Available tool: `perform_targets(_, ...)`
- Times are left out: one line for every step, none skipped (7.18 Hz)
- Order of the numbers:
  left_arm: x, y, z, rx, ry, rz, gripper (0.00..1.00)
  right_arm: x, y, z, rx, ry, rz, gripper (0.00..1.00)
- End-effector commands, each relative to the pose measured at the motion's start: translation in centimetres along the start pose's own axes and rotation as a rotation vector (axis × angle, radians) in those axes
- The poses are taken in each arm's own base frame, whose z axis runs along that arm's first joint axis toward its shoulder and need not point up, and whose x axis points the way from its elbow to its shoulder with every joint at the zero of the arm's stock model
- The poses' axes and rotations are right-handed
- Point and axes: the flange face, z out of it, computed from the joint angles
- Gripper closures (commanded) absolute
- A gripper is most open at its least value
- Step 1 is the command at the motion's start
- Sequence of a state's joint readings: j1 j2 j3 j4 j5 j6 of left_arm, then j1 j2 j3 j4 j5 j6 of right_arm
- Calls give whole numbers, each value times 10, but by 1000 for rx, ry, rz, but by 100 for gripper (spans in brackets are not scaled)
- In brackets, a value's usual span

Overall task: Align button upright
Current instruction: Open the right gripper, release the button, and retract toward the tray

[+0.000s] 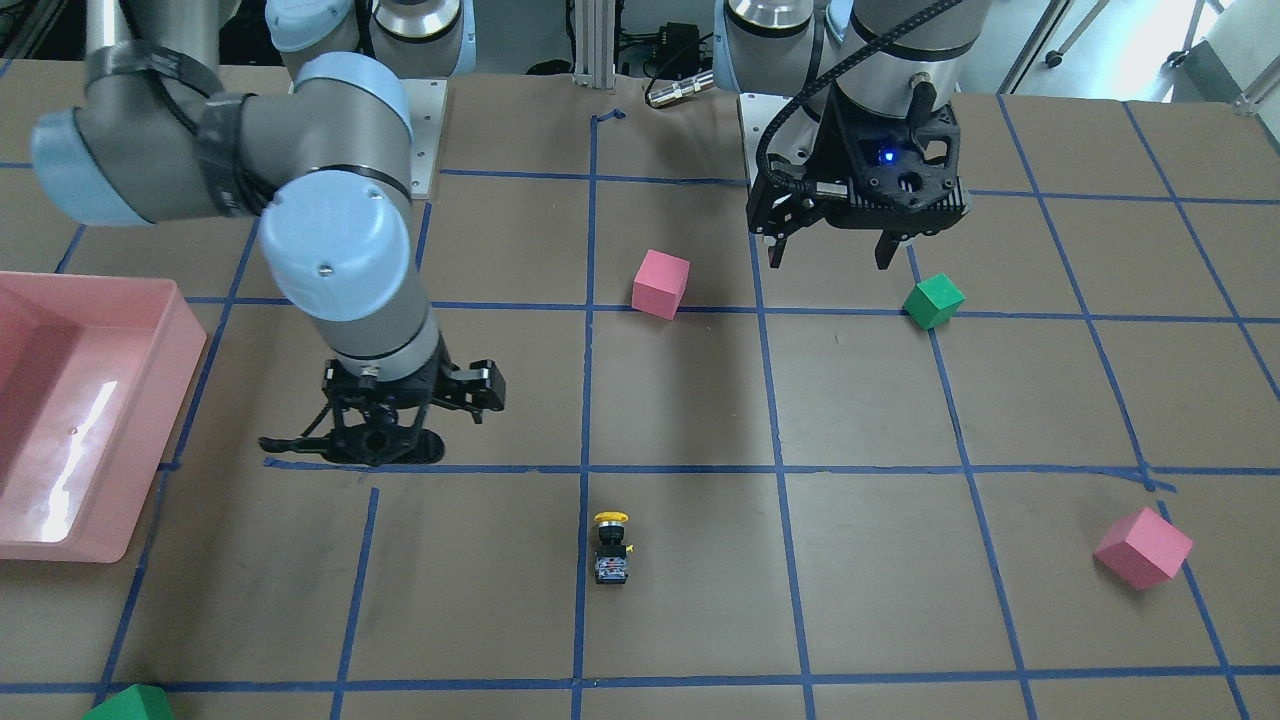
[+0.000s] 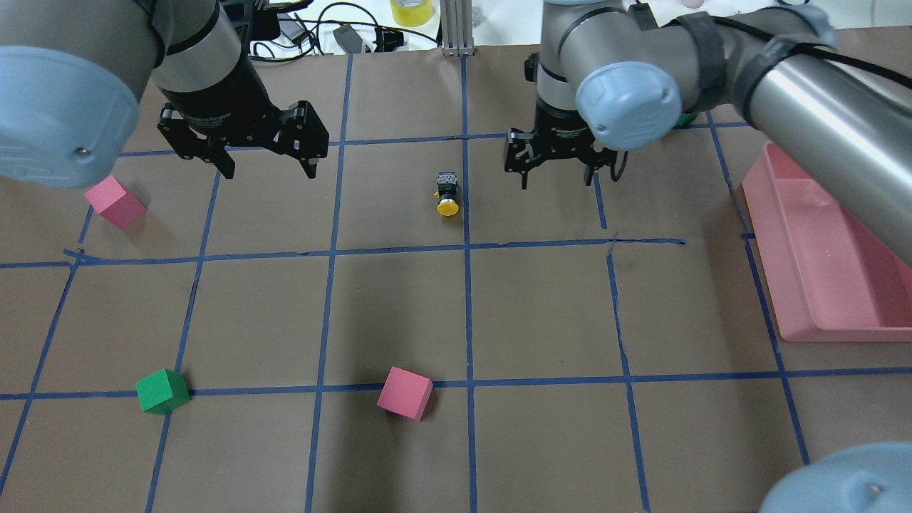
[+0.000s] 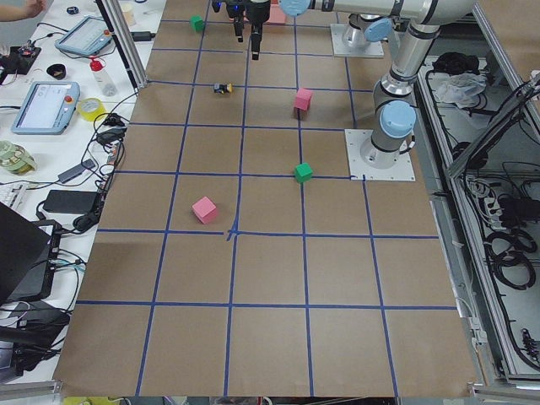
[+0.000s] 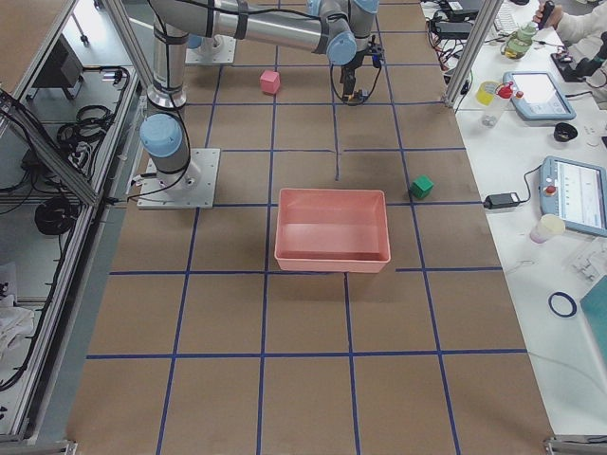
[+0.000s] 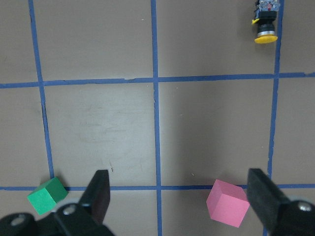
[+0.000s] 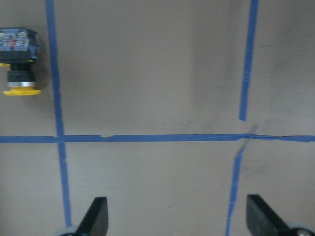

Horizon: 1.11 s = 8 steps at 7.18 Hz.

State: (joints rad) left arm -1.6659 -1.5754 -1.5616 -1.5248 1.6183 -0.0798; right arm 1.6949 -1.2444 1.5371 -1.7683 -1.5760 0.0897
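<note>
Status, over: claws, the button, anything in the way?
Left claw open, empty. Right claw open, empty. Button on its side between them, untouched. Nearest pink cube well off, nothing blocking.

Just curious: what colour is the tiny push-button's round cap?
Yellow cap; clearest in left wrist view.

Grey tubular arms with pale blue joint caps, black cables, a black left pincer and right pincer.
</note>
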Motion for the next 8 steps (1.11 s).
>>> perform_targets(0,0,1,-1,0,0,0,88,2,-16,5,-6,-58,0)
perform_targets(0,0,1,-2,0,0,0,92,9,-32,36,-1,-70,0)
perform_targets(0,0,1,-3,0,0,0,92,21,-52,68,7,-69,0)
perform_targets(0,0,2,-3,0,-1,0,90,33,-77,124,2,-67,0)
perform_targets(2,-3,5,-5,4,-12,0,91,42,-94,156,11,-84,0)
perform_targets(3,-5,8,-5,9,-15,0,91,55,-113,192,27,-110,0)
perform_targets(5,-7,11,-4,11,-15,0,93,68,-132,218,53,-124,0)
perform_targets(9,-14,18,63,19,-21,0,99,81,-149,242,138,-103,0)
